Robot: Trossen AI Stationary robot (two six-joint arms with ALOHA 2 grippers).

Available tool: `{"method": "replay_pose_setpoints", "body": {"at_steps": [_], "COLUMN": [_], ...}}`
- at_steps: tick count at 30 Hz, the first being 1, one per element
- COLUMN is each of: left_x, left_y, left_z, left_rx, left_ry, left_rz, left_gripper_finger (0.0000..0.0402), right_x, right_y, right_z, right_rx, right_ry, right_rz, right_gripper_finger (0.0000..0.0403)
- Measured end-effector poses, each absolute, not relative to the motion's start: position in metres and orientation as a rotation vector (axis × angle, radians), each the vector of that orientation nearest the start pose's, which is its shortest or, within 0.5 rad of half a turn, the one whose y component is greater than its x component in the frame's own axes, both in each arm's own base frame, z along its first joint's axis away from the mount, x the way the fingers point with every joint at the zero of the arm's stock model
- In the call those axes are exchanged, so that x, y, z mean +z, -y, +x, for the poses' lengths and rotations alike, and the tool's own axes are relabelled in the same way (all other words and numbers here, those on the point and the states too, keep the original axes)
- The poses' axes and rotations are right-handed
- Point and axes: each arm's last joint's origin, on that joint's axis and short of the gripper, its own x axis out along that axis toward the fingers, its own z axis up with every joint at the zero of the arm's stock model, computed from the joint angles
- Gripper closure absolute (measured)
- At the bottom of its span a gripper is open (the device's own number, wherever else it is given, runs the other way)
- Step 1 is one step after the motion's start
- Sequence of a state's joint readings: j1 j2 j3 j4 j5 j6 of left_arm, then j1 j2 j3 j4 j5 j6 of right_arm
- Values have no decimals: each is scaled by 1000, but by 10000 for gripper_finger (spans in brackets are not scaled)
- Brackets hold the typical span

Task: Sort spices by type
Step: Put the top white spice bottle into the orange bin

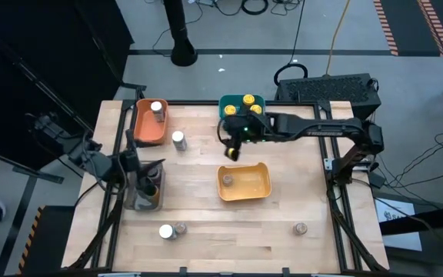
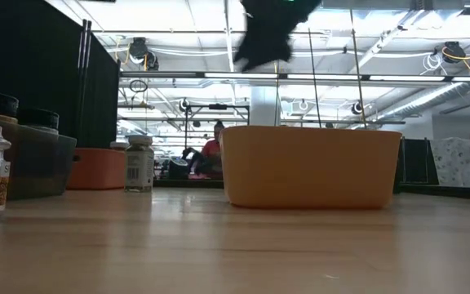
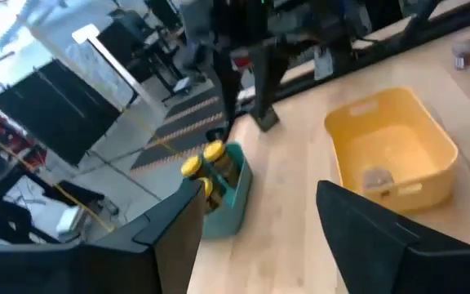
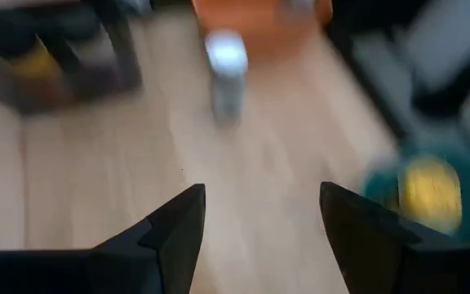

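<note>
The spices are small jars. Several yellow-lidded ones stand in the teal bin [image 1: 242, 108]. A white-lidded one [image 1: 157, 108] is in the orange bin [image 1: 149, 123], and one lies in the yellow bin [image 1: 244, 182]. Dark-lidded ones stand in the grey bin [image 1: 146, 188]. A white-lidded jar [image 1: 178, 140] stands on the table and also shows in the right wrist view [image 4: 225, 69]. Three more jars [image 1: 166, 231] [image 1: 181, 228] [image 1: 301, 228] stand near the front edge. My right gripper [image 1: 231, 150] [image 4: 263, 196] is open and empty, between the teal and yellow bins. My left gripper [image 1: 133, 163] [image 3: 255, 204] is open and empty over the grey bin.
In the low view the yellow bin [image 2: 308, 167] stands in the middle, with the orange bin [image 2: 96, 167], the white-lidded jar [image 2: 139, 163] and the grey bin [image 2: 43, 159] to its left. Bare wood lies between the bins and along the front. A person sits in the room behind.
</note>
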State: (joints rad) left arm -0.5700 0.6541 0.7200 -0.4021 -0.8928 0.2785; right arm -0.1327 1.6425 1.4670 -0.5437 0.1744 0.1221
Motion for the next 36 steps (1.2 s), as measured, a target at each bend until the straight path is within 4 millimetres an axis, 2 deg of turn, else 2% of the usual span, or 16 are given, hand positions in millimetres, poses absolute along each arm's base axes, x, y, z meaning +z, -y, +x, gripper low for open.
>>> {"method": "replay_pose_setpoints", "body": {"at_steps": [3,7,11,14,18,22,25,30,36], "left_x": [307,303,304,304,306,323,328,326,307], "left_y": [44,36,34,35,36,28,16,-13,-56], "left_z": [111,98,95,100,120,145,161,185,208], "left_rx": [291,297,292,312,346,334,302,249,97], "left_ry": [-338,-367,-347,-346,-352,-429,-565,-871,-1266], "left_rz": [460,422,341,300,324,331,313,251,127], "left_gripper_finger": [159,159,159,159,160,169,184,198,199], "right_x": [319,306,298,303,320,323,323,322,321], "right_y": [53,60,62,56,42,29,18,6,-2], "right_z": [383,413,421,411,380,351,337,330,324], "right_rx": [-277,-257,-272,-336,-418,-434,-435,-407,-407], "right_ry": [-540,-386,-367,-423,-558,-737,-826,-882,-931], "right_rz": [15,-17,-46,-39,-34,45,61,41,3], "right_gripper_finger": [177,177,177,177,177,177,177,177,177]}}
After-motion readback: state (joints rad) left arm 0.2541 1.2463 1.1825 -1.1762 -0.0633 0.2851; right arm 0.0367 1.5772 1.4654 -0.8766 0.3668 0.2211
